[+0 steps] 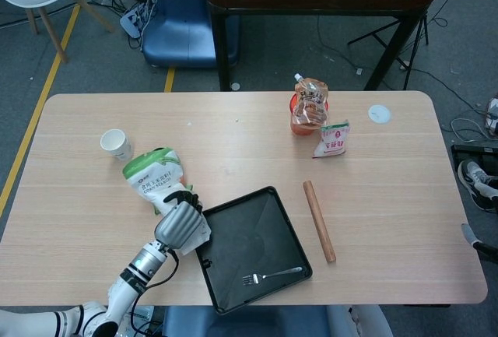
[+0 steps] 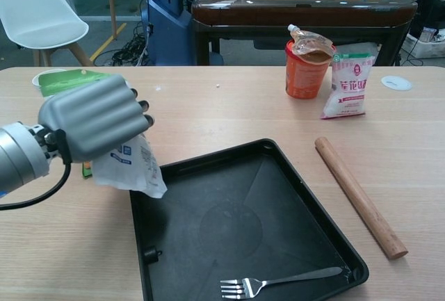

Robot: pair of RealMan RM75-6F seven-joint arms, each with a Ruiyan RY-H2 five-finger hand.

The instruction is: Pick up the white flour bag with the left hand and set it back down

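The white flour bag (image 1: 155,180) has a printed label. It is on the left side of the table, tilted. My left hand (image 1: 178,225) grips it from the near side. In the chest view the left hand (image 2: 94,124) covers most of the flour bag (image 2: 134,171). The bag's lower corner hangs over the left rim of the black tray (image 2: 208,164), off the table. A separate green-topped bag shows behind the hand. My right hand is in neither view.
A paper cup (image 1: 115,143) stands behind the bag at far left. The black tray (image 1: 268,201) holds a fork (image 1: 269,276). A wooden rolling pin (image 1: 319,220) lies right of it. An orange cup with a pouch (image 1: 309,106) and a small white packet (image 1: 332,138) stand at the back.
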